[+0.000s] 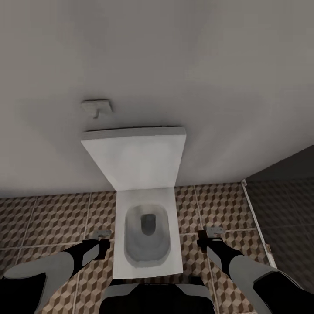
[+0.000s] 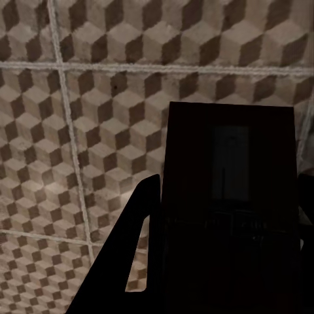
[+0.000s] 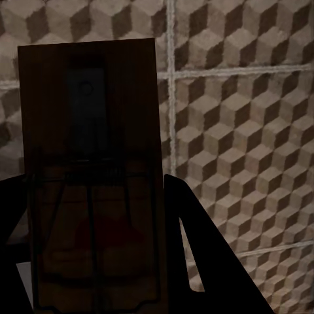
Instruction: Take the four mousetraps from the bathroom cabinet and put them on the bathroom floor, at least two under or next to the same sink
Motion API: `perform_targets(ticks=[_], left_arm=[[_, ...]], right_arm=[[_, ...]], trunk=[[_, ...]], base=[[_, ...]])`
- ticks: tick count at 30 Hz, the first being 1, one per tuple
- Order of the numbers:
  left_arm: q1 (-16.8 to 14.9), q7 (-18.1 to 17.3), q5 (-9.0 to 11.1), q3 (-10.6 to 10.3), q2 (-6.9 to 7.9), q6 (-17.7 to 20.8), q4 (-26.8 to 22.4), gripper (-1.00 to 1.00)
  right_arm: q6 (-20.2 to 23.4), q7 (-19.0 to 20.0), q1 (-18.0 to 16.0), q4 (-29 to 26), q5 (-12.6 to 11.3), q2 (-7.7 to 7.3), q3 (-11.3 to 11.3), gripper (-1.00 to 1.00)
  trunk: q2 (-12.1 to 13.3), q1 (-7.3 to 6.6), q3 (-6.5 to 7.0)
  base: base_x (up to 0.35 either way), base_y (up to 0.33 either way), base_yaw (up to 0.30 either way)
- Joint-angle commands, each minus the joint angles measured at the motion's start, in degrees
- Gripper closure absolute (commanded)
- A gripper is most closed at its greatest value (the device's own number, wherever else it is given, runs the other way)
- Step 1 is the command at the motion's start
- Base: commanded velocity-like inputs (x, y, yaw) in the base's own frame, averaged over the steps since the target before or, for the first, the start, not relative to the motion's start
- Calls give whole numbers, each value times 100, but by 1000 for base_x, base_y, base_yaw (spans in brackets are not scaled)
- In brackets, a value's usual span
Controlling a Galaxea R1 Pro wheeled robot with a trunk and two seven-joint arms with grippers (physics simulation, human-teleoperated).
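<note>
— So, what sits nearest?
— The two arms, low in the head view. The left gripper (image 1: 103,237), at about 8 o'clock, is clamped on a mousetrap (image 2: 229,196); in the left wrist view the dark wooden slab stands between the black fingers (image 2: 134,248), over the bathroom floor (image 2: 78,131).
— And the right side?
— The right gripper (image 1: 212,233), at about 4 o'clock, grips a second mousetrap (image 3: 88,170) the same way, its thin metal parts faintly visible on the dark board.
— What lies between them?
— A white toilet (image 1: 147,235), bowl open, lid (image 1: 135,157) raised against the grey wall (image 1: 174,56).
— Farther off?
— A small grey wall fitting (image 1: 97,106) at 11 o'clock above the lid, and a dark grey shower floor (image 1: 283,205) at 3 o'clock.
</note>
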Motion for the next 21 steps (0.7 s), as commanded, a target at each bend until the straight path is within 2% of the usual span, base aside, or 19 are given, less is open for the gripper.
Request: perform_targets(ticks=[1, 9, 21], left_arm=[[0, 13, -10, 1, 0, 2, -1, 100], [0, 15, -5, 1, 9, -7, 3, 100], [0, 22, 10, 9, 8, -7, 15, 100]], right_arm=[[-5, -1, 0, -4, -19, 0, -1, 100], [-5, -1, 0, -18, -19, -3, -1, 100], [-3, -1, 0, -5, -19, 13, -1, 100]], trunk=[[0, 0, 0], [0, 0, 0], [-481, 264, -215]], base=[[0, 0, -27], [0, 0, -4], [0, 0, 0]])
